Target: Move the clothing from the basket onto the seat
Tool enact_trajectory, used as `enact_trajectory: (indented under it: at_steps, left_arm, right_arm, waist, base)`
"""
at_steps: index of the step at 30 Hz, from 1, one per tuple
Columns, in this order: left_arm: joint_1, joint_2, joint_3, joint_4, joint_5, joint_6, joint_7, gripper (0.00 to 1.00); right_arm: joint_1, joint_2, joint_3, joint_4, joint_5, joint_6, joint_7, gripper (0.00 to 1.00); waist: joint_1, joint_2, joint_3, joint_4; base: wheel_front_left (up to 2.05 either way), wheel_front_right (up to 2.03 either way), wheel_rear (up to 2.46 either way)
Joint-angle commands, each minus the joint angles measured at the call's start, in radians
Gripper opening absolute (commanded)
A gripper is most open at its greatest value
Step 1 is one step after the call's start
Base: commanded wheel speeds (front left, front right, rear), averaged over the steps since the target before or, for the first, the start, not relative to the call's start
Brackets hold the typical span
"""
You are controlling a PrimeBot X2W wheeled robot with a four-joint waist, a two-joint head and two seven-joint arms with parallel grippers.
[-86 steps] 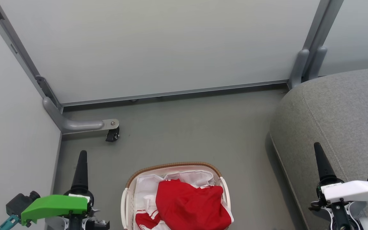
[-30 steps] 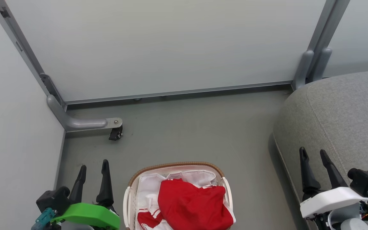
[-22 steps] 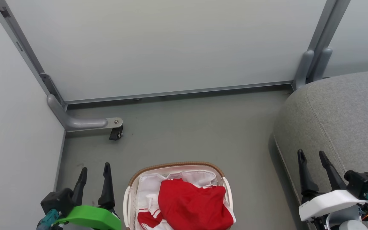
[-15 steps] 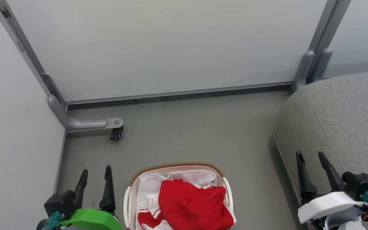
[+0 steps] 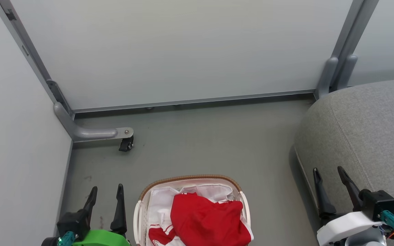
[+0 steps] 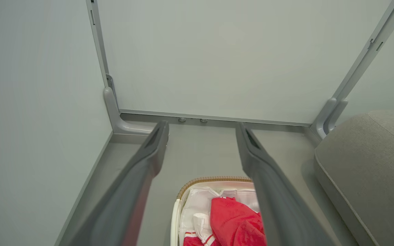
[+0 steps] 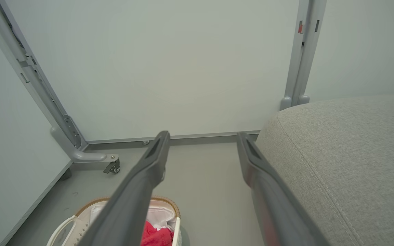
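Note:
Red clothing (image 5: 207, 222) with white trim lies heaped in the oval white basket (image 5: 190, 179) with a brown rim, on the floor at the bottom centre of the head view; the clothing (image 6: 234, 222) and basket (image 6: 214, 179) also appear in the left wrist view, and the basket (image 7: 164, 199) in the right wrist view. The grey seat (image 5: 371, 130) fills the right side. My left gripper (image 5: 107, 191) is open, left of the basket and above the floor. My right gripper (image 5: 328, 174) is open over the seat's near edge. Neither holds anything.
Pale partition panels close off the back and left, with a grey frame foot and black caster (image 5: 126, 145) on the floor at left. A grey post (image 5: 333, 73) stands at the back right by the seat. Bare grey floor (image 5: 210, 140) lies between basket, wall and seat.
Both grippers have turned from edge-on to showing two spread fingers, and have drawn back toward the bottom of the view. The head camera has shifted slightly. The clothing stays in the basket.

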Motion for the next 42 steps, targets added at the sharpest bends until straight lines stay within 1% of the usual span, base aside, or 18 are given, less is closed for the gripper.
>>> enact_trajectory:
  at_steps: [1, 6, 21, 31, 36, 42]
  left_arm:
    - [0.012, 0.007, -0.001, 0.005, 0.019, 0.000, -0.011, 1.00]
    - [0.017, 0.007, -0.003, 0.016, 0.050, 0.001, -0.019, 1.00]
    - [0.011, 0.007, 0.001, 0.027, 0.042, -0.001, -0.017, 1.00]
    - [0.004, 0.007, -0.012, 0.015, 0.052, -0.005, -0.017, 1.00]
    - [-0.019, 0.007, -0.022, 0.009, 0.062, -0.007, -0.017, 1.00]
    - [-0.086, 0.007, -0.047, 0.009, 0.081, -0.010, -0.016, 1.00]
  right_arm:
    - [0.012, -0.006, -0.001, 0.003, -0.022, 0.000, -0.008, 1.00]
    - [0.018, -0.007, -0.002, 0.011, -0.053, 0.000, -0.017, 1.00]
    - [0.006, -0.006, -0.005, 0.021, -0.048, 0.000, -0.017, 1.00]
    - [-0.009, -0.006, -0.007, 0.012, -0.053, 0.000, -0.017, 1.00]
    - [-0.019, -0.006, -0.005, 0.001, -0.056, 0.000, -0.017, 1.00]
    - [-0.061, -0.006, -0.007, -0.026, -0.062, 0.000, -0.017, 1.00]
  waist:
    - [0.0000, 0.0000, 0.000, 0.001]
    - [0.0000, 0.0000, -0.002, 0.004]
    - [0.0000, 0.0000, 0.002, 0.001]
    - [0.0000, 0.0000, 0.018, -0.003]
    - [0.0000, 0.0000, 0.046, -0.012]
    - [0.0000, 0.0000, 0.139, -0.029]
  base:
    - [0.00, 0.00, 0.00]
    - [0.00, 0.00, 0.00]
    - [0.00, 0.00, 0.00]
    - [0.00, 0.00, 0.00]
    - [0.00, 0.00, 0.00]
    - [0.00, 0.00, 0.00]
